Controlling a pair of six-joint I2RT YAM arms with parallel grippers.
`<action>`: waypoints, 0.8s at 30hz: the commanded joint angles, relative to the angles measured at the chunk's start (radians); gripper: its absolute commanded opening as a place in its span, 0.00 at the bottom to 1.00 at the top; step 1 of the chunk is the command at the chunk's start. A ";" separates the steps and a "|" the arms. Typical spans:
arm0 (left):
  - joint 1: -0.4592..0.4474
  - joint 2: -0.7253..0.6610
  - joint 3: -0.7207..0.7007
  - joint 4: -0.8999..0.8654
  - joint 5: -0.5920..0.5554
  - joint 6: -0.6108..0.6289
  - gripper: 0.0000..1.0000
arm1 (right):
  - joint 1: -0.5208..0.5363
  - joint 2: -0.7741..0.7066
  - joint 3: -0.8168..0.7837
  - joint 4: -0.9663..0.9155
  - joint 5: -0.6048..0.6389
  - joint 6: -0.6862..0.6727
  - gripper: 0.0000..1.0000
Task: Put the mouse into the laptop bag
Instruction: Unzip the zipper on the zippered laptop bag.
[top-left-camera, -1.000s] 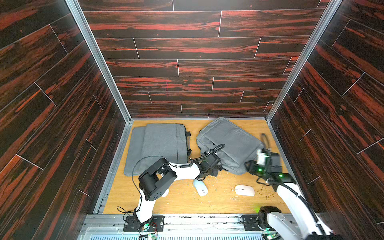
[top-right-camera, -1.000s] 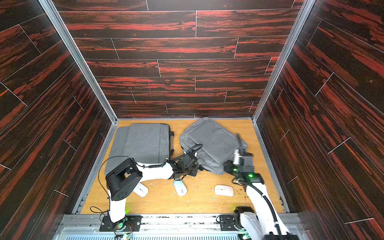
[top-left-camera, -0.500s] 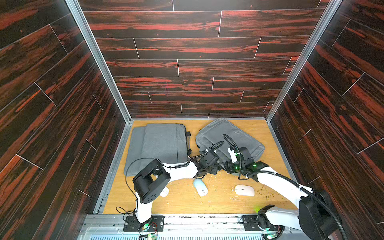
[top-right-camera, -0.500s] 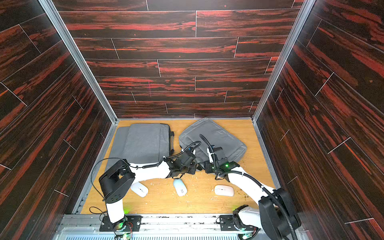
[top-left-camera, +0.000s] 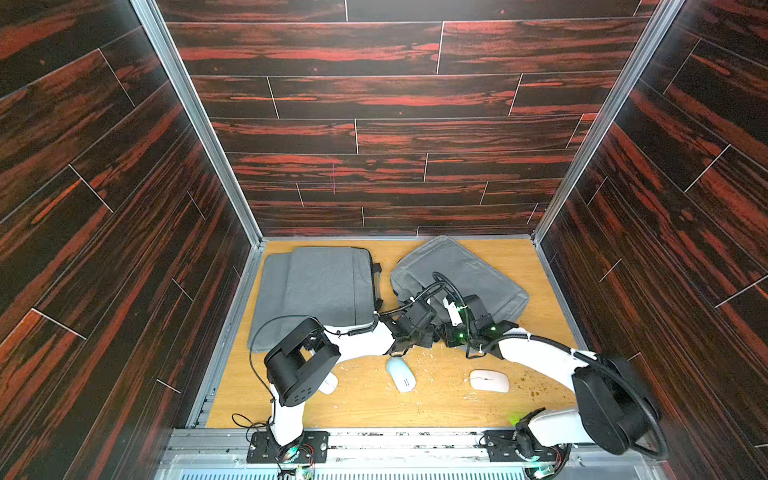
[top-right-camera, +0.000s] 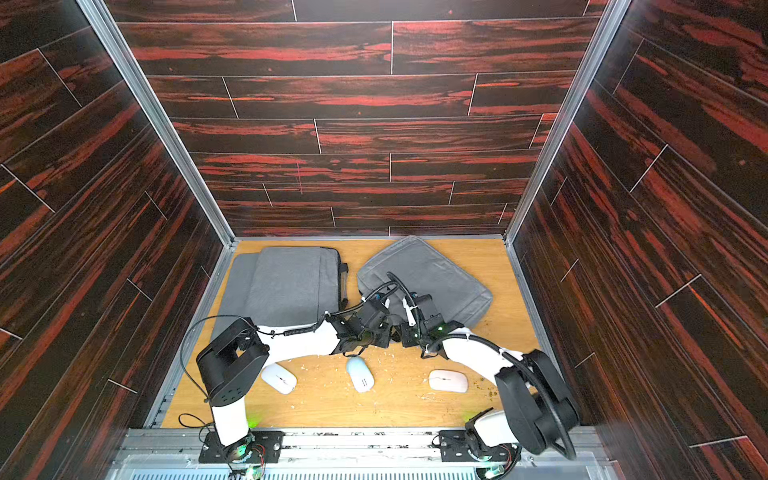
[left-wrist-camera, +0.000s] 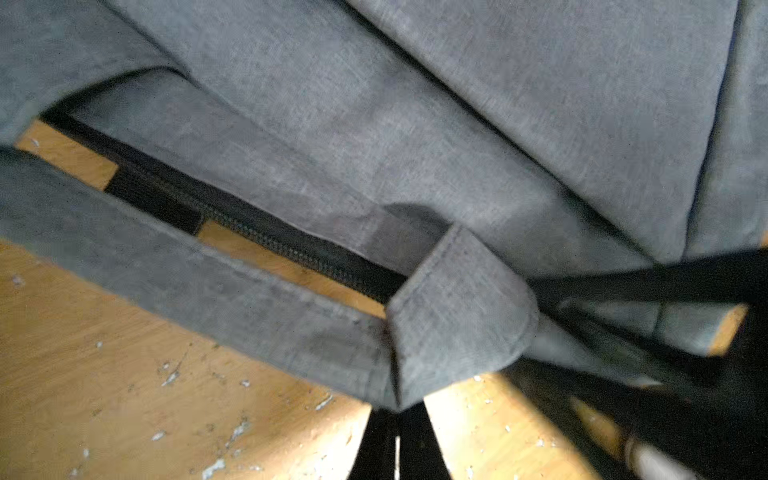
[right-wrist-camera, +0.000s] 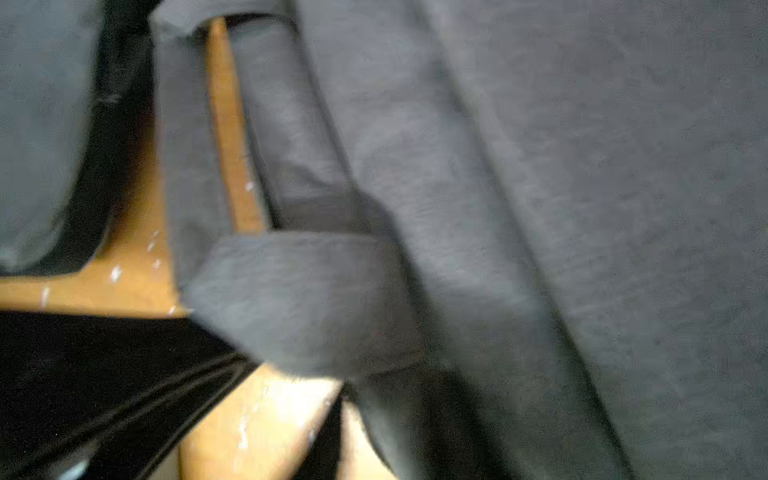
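The grey laptop bag (top-left-camera: 461, 276) lies at an angle at the back right of the wooden floor. Its near edge is lifted where both grippers meet. My left gripper (left-wrist-camera: 397, 419) is shut on the bag's grey handle strap (left-wrist-camera: 457, 316), beside the black zipper (left-wrist-camera: 270, 245). My right gripper (right-wrist-camera: 345, 415) is closing on bag fabric just next to it, seen blurred. In both top views the left gripper (top-left-camera: 426, 334) and right gripper (top-left-camera: 442, 332) nearly touch. Three mice lie free in front: a pale blue mouse (top-left-camera: 401, 374), a pinkish mouse (top-left-camera: 489, 380) and a white mouse (top-right-camera: 279, 378).
A second grey bag (top-left-camera: 320, 291) lies flat at the back left. Dark wood walls close in the floor on three sides. A metal rail (top-left-camera: 374, 440) with both arm bases runs along the front. White flecks dot the floor around the mice.
My right arm swung from the bag's right side to its near edge beside the left gripper, and its jaws are closing there. The left gripper kept its hold.
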 joint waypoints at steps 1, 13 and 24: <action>0.005 -0.075 -0.010 0.004 -0.008 0.001 0.00 | 0.000 0.014 0.021 -0.009 0.040 0.032 0.00; 0.085 -0.043 -0.120 0.082 -0.019 -0.051 0.00 | -0.344 -0.216 -0.137 -0.087 -0.173 0.153 0.00; 0.268 0.022 0.015 0.035 -0.083 -0.025 0.00 | -0.392 -0.237 -0.070 -0.147 -0.228 0.156 0.00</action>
